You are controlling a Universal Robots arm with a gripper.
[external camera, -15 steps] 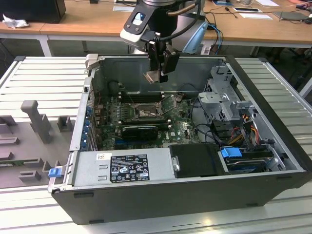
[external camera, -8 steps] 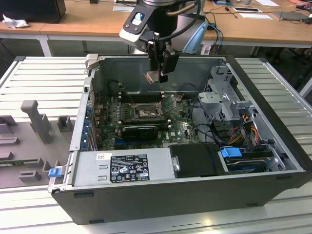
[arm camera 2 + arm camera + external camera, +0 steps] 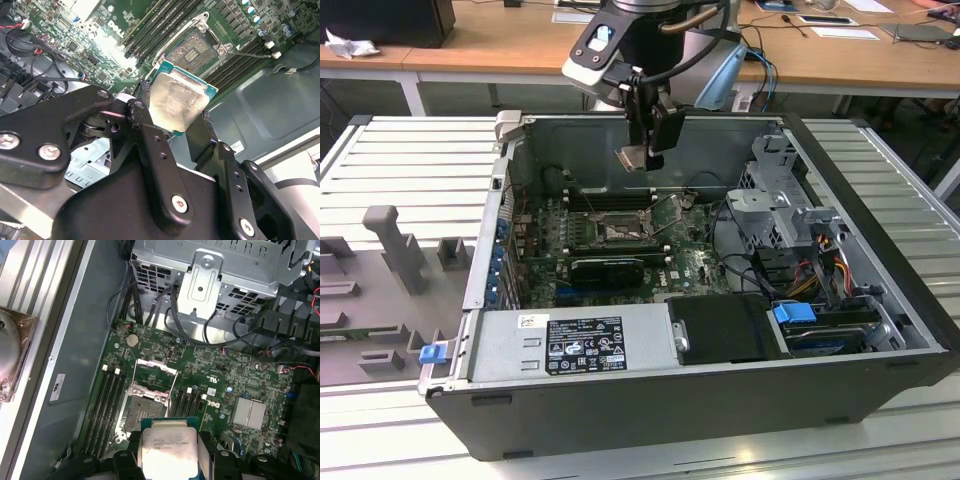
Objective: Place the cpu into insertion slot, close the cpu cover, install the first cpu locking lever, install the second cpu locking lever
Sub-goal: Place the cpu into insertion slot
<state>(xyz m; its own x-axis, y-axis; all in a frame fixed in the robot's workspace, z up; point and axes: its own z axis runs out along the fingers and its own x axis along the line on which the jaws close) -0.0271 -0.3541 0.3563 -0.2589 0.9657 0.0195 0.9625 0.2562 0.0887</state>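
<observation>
In exterior view I see bright, even room light from above; inside the computer case (image 3: 670, 410) the motherboard (image 3: 695, 262) sits in softer shade. In second wrist view strong glare washes one board patch white, and the cpu (image 3: 175, 100) face shines pale. First wrist view is evenly lit, w/ little shadow.

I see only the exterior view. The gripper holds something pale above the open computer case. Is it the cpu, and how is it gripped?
Observer: Yes. In the second wrist view the gripper clamps the cpu by two opposite edges, with its metal face toward the camera.
Operator: Is the insertion slot free?
Observer: In the first wrist view the insertion slot is bare; nothing lies in it.
Operator: And the cpu cover?
Observer: The cpu cover is swung open, off the slot.
</observation>
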